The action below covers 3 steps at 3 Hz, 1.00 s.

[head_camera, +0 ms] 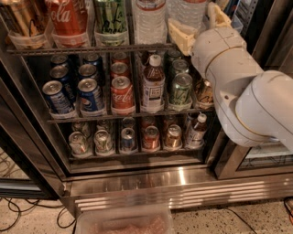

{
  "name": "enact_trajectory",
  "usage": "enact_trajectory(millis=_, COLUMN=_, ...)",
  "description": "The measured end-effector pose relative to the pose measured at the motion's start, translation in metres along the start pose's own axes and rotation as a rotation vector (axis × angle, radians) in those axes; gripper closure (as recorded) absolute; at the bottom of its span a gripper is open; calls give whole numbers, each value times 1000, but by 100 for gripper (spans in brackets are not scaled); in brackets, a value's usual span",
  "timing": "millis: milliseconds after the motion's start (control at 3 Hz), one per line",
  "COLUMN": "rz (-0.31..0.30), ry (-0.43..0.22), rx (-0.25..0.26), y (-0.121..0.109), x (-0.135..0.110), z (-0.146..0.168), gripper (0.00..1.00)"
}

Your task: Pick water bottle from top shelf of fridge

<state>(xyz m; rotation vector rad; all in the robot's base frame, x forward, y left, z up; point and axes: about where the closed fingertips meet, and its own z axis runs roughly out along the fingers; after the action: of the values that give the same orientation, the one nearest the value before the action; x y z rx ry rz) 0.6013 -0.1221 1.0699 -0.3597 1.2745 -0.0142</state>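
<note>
Two clear ribbed water bottles stand on the fridge's top shelf (pixel 68 49): one (pixel 149 23) with a red band on its label, and one to its right (pixel 187 11). My gripper (pixel 200 23) is at the right bottle, at top-shelf height. Its cream fingers (pixel 181 36) are spread apart on either side of that bottle. The bottle tops are cut off by the picture's upper edge. My white arm (pixel 242 91) covers the right side of the fridge (pixel 183 183).
Large cans, one red cola (pixel 68 20) and one green (pixel 111 20), stand left of the bottles. The middle rack holds several cans and a brown-drink bottle (pixel 152 84). The lowest rack holds more cans. A clear bin (pixel 123 221) and cables (pixel 13 210) lie on the floor.
</note>
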Motion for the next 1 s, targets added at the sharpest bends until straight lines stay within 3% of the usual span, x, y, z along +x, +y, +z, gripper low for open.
enact_trajectory(millis=1000, rz=-5, ry=-61, rx=-11, y=7, x=-16, z=33, gripper=32)
